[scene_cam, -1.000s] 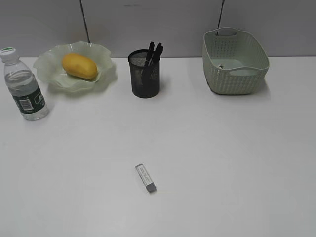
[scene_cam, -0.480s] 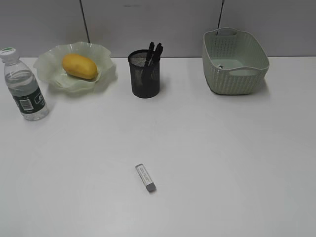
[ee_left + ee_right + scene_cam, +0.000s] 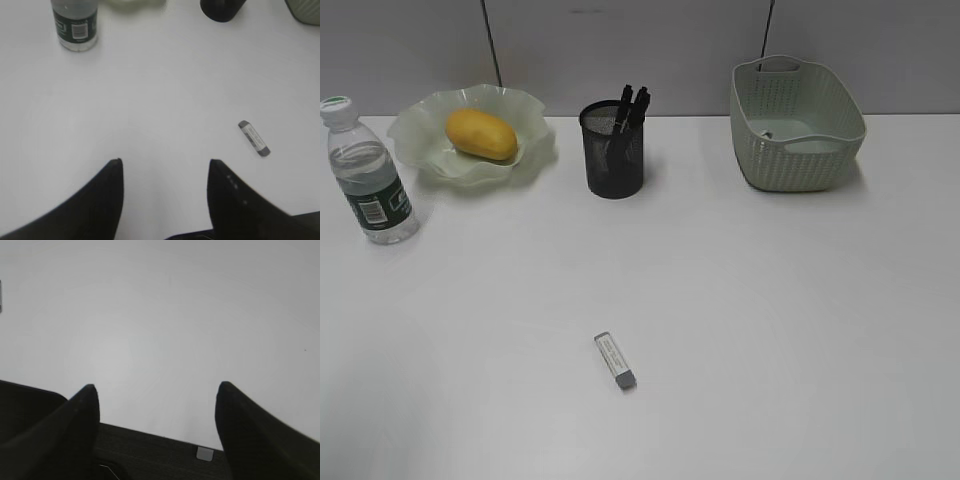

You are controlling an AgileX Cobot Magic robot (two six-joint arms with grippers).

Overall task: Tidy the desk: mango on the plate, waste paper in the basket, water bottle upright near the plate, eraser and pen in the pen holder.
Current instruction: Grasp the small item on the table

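The yellow mango lies on the ruffled green plate at the back left. The water bottle stands upright left of the plate. Dark pens stick out of the black mesh pen holder. The grey-and-white eraser lies flat on the white desk near the front. A bit of waste paper shows inside the green basket. Neither gripper shows in the exterior view. My left gripper is open over bare desk, the eraser to its right. My right gripper is open above the desk's near edge.
A grey wall runs behind the desk. In the right wrist view a dark surface lies below the desk's front edge. In the left wrist view the bases of the pen holder and basket sit at the top.
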